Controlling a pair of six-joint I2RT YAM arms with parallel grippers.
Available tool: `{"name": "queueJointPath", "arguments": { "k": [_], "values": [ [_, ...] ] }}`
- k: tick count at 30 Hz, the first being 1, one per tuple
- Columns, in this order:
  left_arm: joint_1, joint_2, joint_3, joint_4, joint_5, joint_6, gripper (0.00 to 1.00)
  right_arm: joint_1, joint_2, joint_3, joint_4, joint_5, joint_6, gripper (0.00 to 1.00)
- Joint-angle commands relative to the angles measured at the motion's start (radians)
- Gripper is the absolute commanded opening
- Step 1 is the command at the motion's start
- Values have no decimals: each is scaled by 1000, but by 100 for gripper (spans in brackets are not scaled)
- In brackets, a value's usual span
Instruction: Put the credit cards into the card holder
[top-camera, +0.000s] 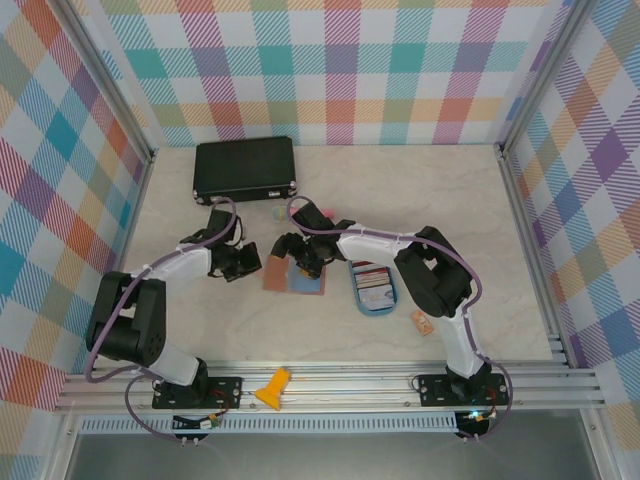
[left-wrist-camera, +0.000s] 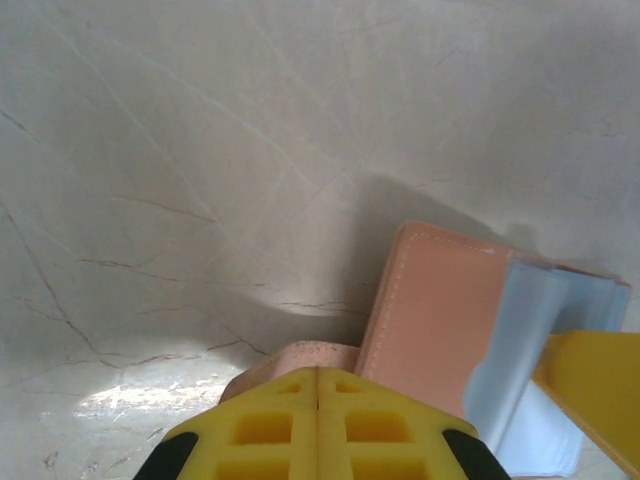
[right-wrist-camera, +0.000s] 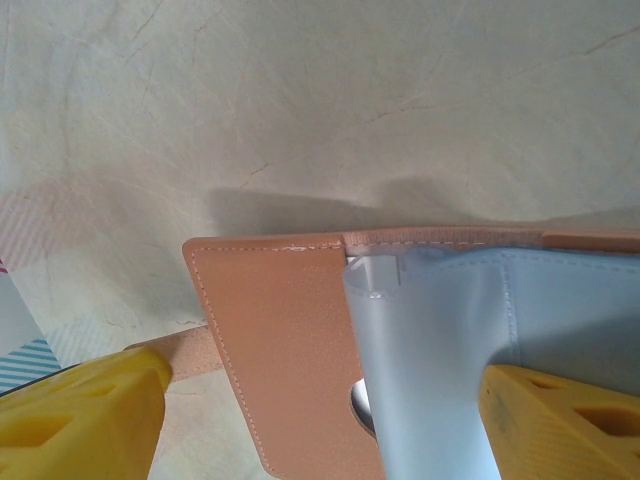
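Note:
The card holder (top-camera: 293, 277) lies open on the table between my two grippers, pinkish-brown leather (right-wrist-camera: 290, 360) with a grey-blue inner flap (right-wrist-camera: 440, 360) standing up. My left gripper (top-camera: 252, 266) is at its left edge. Its yellow fingers (left-wrist-camera: 318, 375) are shut together on the holder's leather strap (left-wrist-camera: 290, 356), which arches around their tips. My right gripper (top-camera: 306, 262) hovers over the holder, open, one finger (right-wrist-camera: 85, 420) to each side of the flap, and holds nothing. The credit cards (top-camera: 372, 283) lie stacked in the blue oval tray (top-camera: 356, 298) just right of the holder.
A large black case (top-camera: 245, 167) sits at the back left. A small orange tag (top-camera: 420, 321) lies right of the tray. A yellow piece (top-camera: 272, 388) rests on the front rail. Plaid walls close in the back and both sides.

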Motion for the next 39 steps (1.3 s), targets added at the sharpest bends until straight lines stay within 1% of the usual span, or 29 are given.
{"name": "queueJointPath", "arguments": {
  "k": [1, 7, 20, 29, 36, 39],
  "values": [
    [12, 32, 19, -29, -8, 26, 1, 3, 0, -14, -75, 24, -17, 83],
    [12, 79, -35, -12, -73, 56, 0, 4, 3, -10, -79, 23, -22, 84],
    [12, 85, -61, 0, -44, 57, 0, 33, 69, 92, -110, 18, -6, 84],
    [12, 91, -71, 12, -24, 55, 0, 38, 89, 109, -13, -5, 51, 84],
    [12, 84, -69, 3, -27, 58, 0, 53, 49, 113, -38, 39, 35, 84],
    [12, 83, -70, 4, -26, 57, 0, 56, 40, 104, -27, 40, 37, 84]
  ]
}}
